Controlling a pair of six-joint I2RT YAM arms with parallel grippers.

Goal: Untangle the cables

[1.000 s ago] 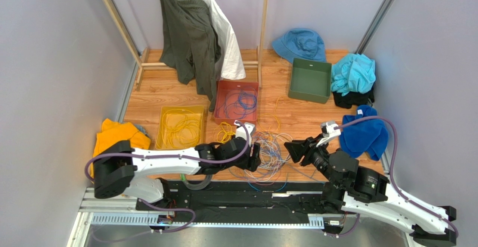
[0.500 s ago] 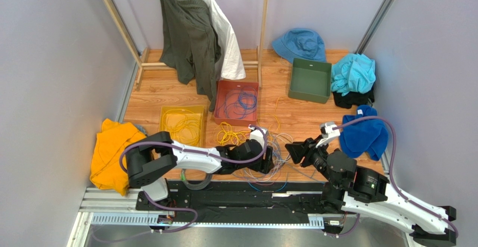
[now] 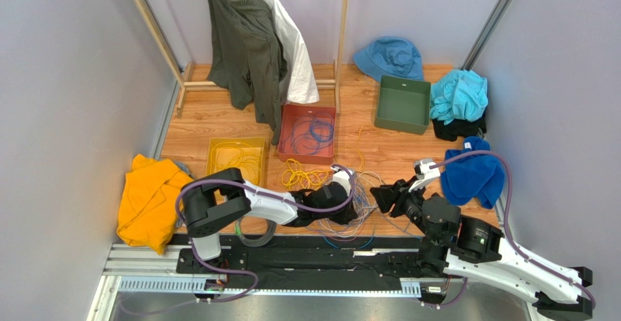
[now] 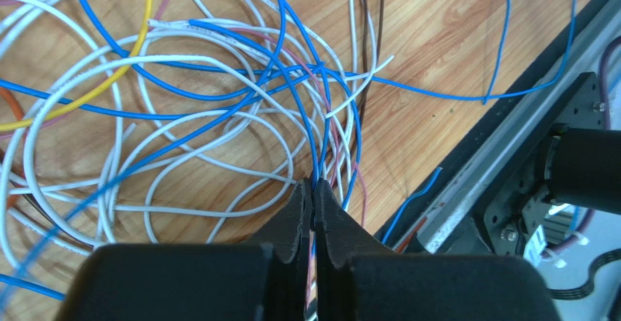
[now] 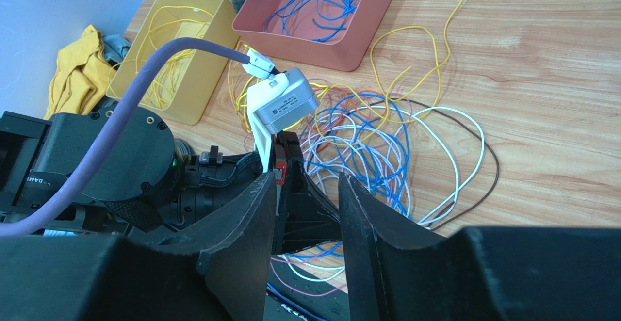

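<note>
One blue strand [image 4: 316,167] of the cables [image 5: 364,135], heaped at the near edge of the surface [image 3: 408,154], is pinched in the closed left jaws. It is judged best drawn out slowly toward the far red tray [image 3: 310,133], stopping at any snag. The left arm [image 3: 273,206] lies low, stretched rightward; the right jaws hang half-open and empty just beside the heap.

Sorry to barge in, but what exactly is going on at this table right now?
Two robot arms are working on a tangle of cables on the wooden table. The left gripper is pinched shut on a blue cable at the pile's near edge. The right gripper hovers open just beside it, holding nothing. Yellow wires already lie in the yellow tray and blue wires in the red tray.
</note>
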